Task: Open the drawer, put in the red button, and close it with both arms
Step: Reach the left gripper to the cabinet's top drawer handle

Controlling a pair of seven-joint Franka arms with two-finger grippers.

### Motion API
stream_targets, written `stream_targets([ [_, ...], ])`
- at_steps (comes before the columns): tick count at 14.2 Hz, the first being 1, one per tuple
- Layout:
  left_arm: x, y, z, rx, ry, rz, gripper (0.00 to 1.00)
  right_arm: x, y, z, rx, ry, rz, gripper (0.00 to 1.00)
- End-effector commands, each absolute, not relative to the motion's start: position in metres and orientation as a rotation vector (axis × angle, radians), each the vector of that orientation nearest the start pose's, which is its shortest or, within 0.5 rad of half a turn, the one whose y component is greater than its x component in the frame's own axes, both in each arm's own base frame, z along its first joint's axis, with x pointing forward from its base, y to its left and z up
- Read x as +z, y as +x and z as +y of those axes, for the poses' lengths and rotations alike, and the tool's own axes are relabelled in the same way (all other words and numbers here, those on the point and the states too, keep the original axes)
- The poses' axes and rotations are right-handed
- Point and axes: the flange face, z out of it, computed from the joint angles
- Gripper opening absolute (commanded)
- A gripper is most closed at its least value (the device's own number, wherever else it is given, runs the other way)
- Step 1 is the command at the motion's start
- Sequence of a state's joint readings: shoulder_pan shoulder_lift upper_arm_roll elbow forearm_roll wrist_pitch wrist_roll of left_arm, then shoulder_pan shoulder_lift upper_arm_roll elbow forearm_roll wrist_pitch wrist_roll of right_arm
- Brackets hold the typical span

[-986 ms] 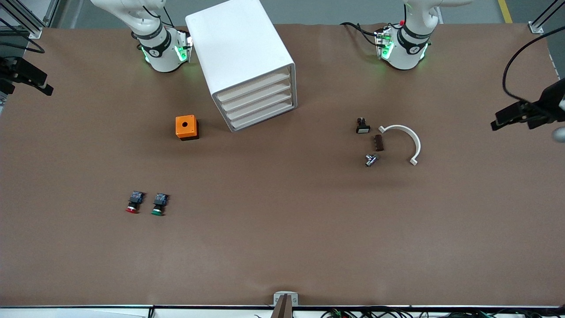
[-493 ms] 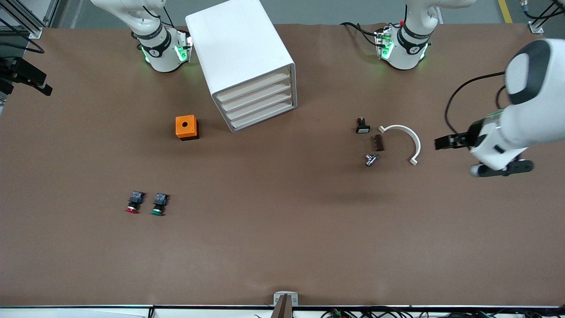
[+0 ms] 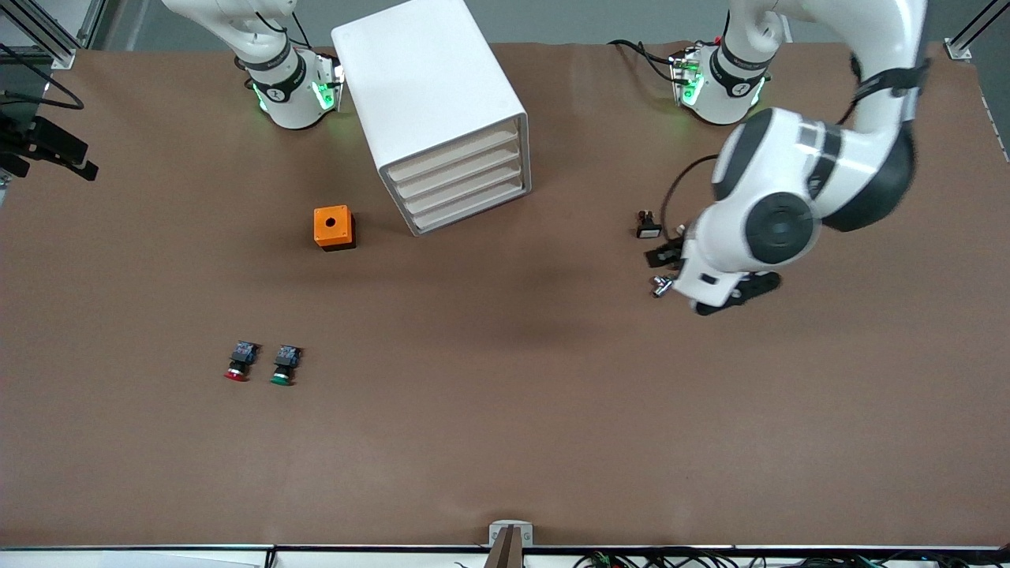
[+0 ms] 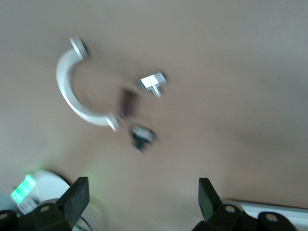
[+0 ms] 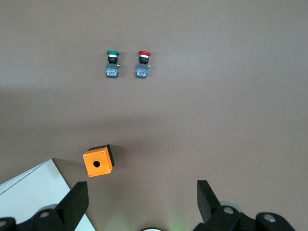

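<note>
place: robotics lab | evidence: two white arms [image 3: 797, 197] bolted to a brown-covered desk [image 3: 505, 442] | aluminium frame posts [image 3: 966, 35] at the corners | cabling [image 3: 671, 558] along the desk edge | small switch parts [image 3: 649, 225] laid out as test pieces

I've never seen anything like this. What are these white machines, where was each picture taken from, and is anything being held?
Two robot arms stand at a brown table. One picture looks down from above; the other two come from cameras on the wrists. The left claw hangs open over small parts: a white curved piece and a metal fitting. The right claw is open too, looking down on the red button, a green button and an orange box. The white cabinet has its drawers shut. Nothing is held.
</note>
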State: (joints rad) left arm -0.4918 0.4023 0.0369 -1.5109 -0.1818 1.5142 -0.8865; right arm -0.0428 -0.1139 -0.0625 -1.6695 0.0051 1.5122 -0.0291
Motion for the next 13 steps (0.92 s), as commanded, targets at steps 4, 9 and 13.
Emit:
stream_targets([
  [4,0.339,0.551,-0.387,1.02,-2.462,-1.382,1.0,0.542,0.583,-0.076,0.203,-3.135,0.093,1.0],
  [9,0.276,0.546,-0.411,1.216,-1.88,-1.781,1.0,0.503,0.602,-0.09,0.2,-3.198,0.128,1.0],
  [13,0.243,0.533,-0.429,1.343,-1.522,-1.862,1.0,0.452,0.616,-0.086,0.147,-3.189,0.244,1.0],
])
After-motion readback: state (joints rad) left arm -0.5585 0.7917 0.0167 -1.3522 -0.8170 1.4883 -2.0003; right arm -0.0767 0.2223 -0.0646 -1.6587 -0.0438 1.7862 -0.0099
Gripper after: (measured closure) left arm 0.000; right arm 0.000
